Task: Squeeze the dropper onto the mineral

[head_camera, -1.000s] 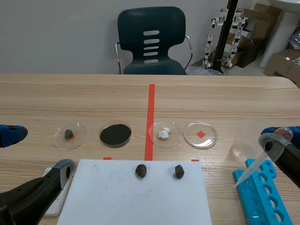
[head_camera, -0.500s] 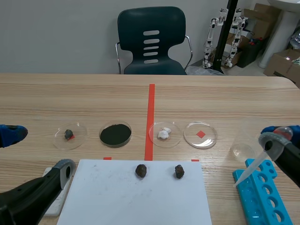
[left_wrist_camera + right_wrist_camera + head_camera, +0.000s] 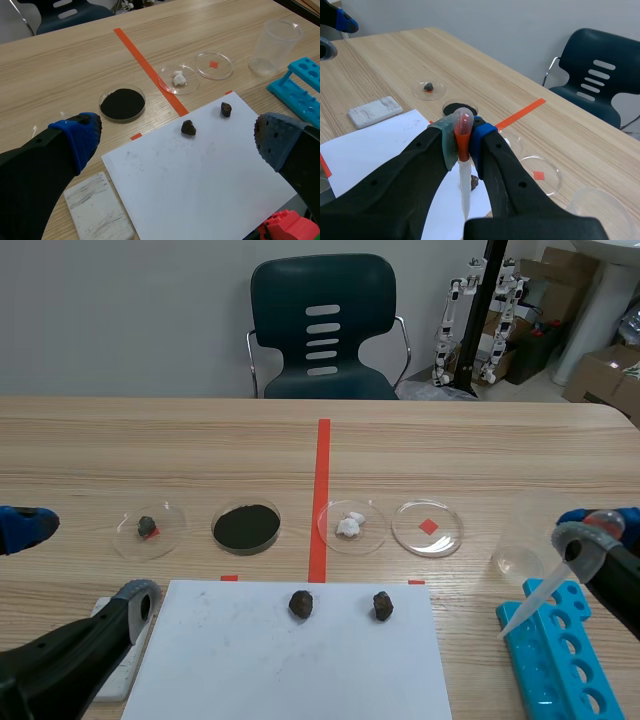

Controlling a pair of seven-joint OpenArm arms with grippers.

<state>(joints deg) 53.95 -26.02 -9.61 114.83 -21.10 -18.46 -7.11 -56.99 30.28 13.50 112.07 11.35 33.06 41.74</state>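
Dropper (image 3: 464, 170) sits clamped between the pads of the right gripper (image 3: 462, 137), which pinches it just under its rounded orange-red bulb, so the fingers are narrow and closed around the stem. In the scene view the dropper (image 3: 538, 602) slants, bulb uppermost at the right gripper (image 3: 592, 532) and clear tip pointing down and toward the middle of the table (image 3: 200, 440), beside the far left corner of a blue tube rack (image 3: 560, 665). It is well apart from the minerals. Two dark mineral lumps lie on a white paper sheet (image 3: 290, 670) near its far edge: one (image 3: 301, 603) close to the orange-red centre line, the other (image 3: 382, 605) just to its right, the two not touching. The left gripper (image 3: 175, 137) hangs wide, its blue pad and grey pad far apart with nothing between them, to the left of the sheet. Beyond the paper stands a row of clear dishes: one with a small dark stone (image 3: 147, 528), one filled with black powder (image 3: 246, 527), one with a white lump (image 3: 350, 526), and one over a red square mark (image 3: 428, 528). A clear plastic cup (image 3: 520, 540) stands right of the row, just beyond the rack. A white rectangular tile (image 3: 97, 210) lies beside the sheet's left edge.
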